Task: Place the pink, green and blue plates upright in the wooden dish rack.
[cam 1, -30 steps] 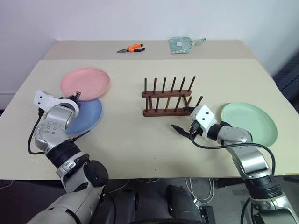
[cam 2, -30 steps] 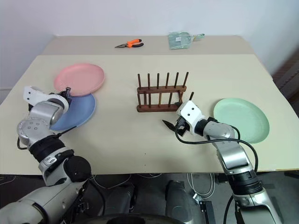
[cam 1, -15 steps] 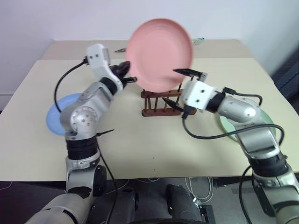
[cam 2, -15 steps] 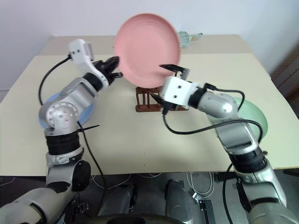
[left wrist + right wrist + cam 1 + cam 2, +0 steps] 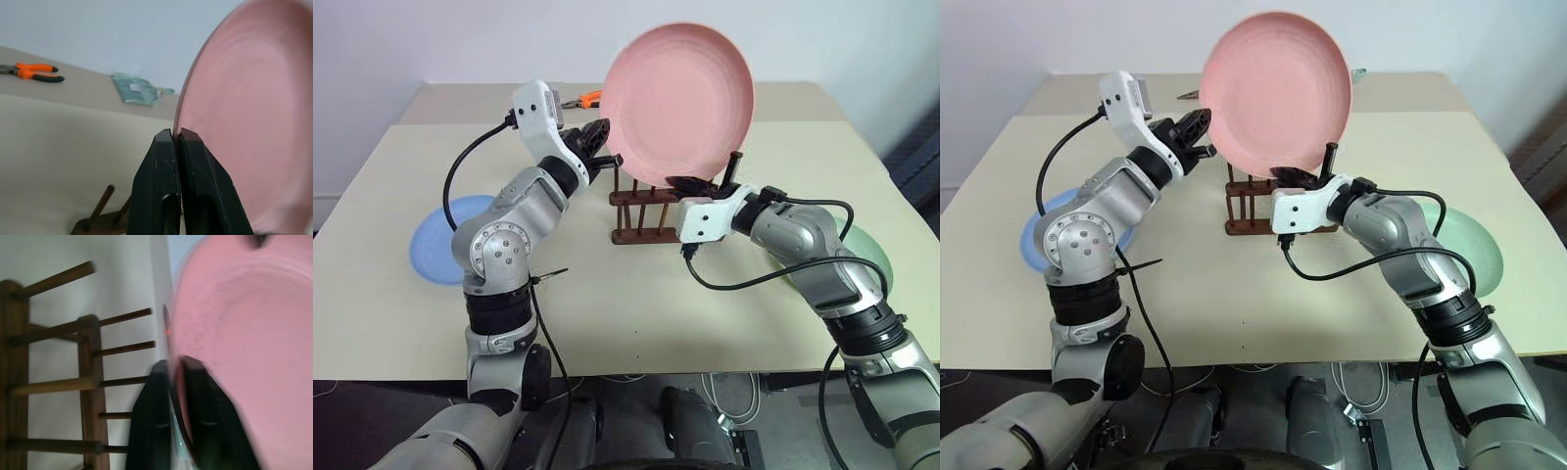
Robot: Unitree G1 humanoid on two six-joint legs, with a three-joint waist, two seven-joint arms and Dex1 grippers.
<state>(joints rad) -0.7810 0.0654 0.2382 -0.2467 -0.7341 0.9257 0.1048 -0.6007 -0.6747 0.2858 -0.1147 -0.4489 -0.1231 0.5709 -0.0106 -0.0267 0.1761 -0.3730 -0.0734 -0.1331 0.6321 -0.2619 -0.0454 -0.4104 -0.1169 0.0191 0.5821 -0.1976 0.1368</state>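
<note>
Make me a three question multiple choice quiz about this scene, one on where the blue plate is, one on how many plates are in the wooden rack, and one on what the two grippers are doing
1. Where is the blue plate?
A. Flat on the table, on the robot's left
B. Standing in the rack
C. Held in the right gripper

2. How many plates stand in the wooden dish rack?
A. None
B. One
C. Two

3. What state are the left gripper and right gripper in?
A. Both open, holding nothing
B. Both shut on the pink plate
C. The left open, the right on the green plate

Answers:
1. A, since it lies flat beside the left arm.
2. A, since its pegs stand bare, the pink plate is up in the air above it and the green plate lies on the table.
3. B, since each wrist view shows black fingers pinching the pink rim.
</note>
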